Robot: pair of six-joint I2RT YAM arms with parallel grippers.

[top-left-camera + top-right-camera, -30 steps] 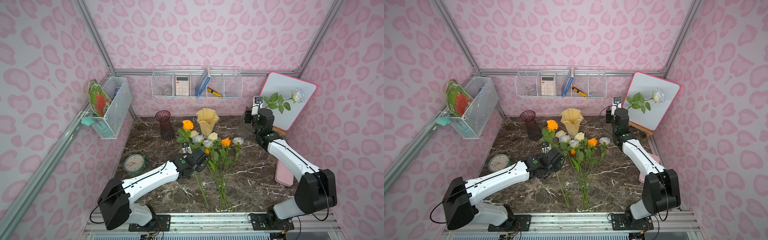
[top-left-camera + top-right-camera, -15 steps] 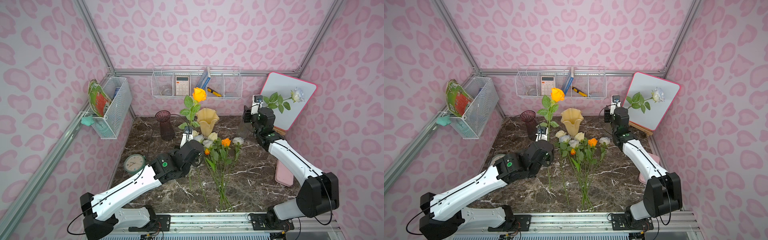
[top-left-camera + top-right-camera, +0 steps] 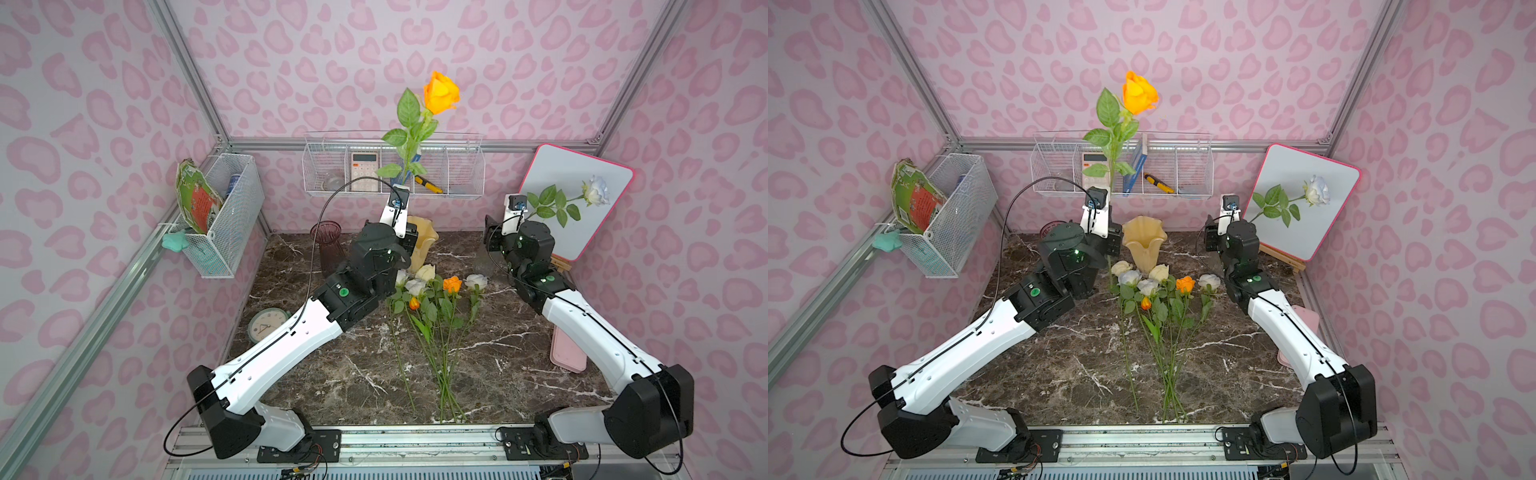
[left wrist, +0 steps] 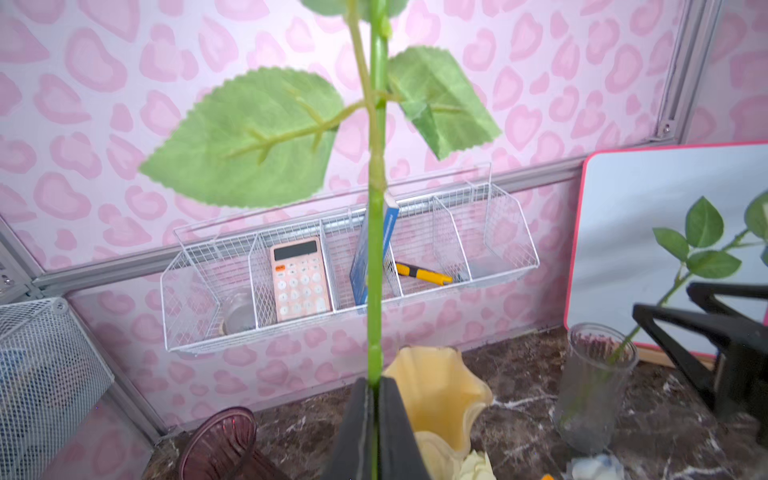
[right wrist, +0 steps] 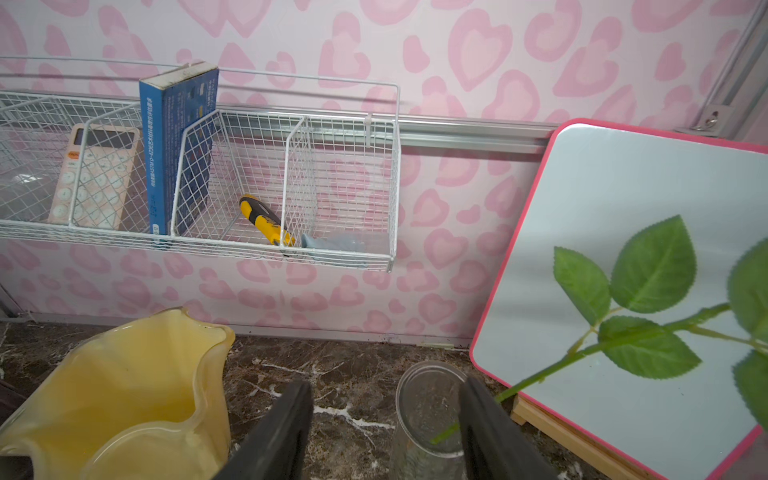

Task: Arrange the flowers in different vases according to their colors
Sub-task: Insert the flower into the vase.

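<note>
Right wrist view, clear vase (image 5: 428,415): holds the stem of the white rose (image 3: 596,190), which leans out in front of the whiteboard (image 3: 1312,228).
Yellow vase (image 3: 426,245): empty, at the back of the table (image 3: 332,390), between the purple vase (image 3: 328,245) and the clear vase.
Purple vase: nothing seen in its mouth in the left wrist view.
Back basket (image 3: 465,166): calculator (image 3: 364,170), blue book (image 3: 1136,166), yellow knife (image 3: 1158,183).
Table: the other flowers (image 3: 432,299) lie in a bunch, heads toward the yellow vase.
Left gripper (image 4: 375,386): clamped on the stem of the orange rose (image 3: 440,93), held upright with its bloom high over the vases.
Right gripper (image 5: 384,399): jaws apart, holding nothing. The clear vase's rim shows between the fingers (image 5: 286,424), close to one of them. Whether they touch cannot be told.
</note>
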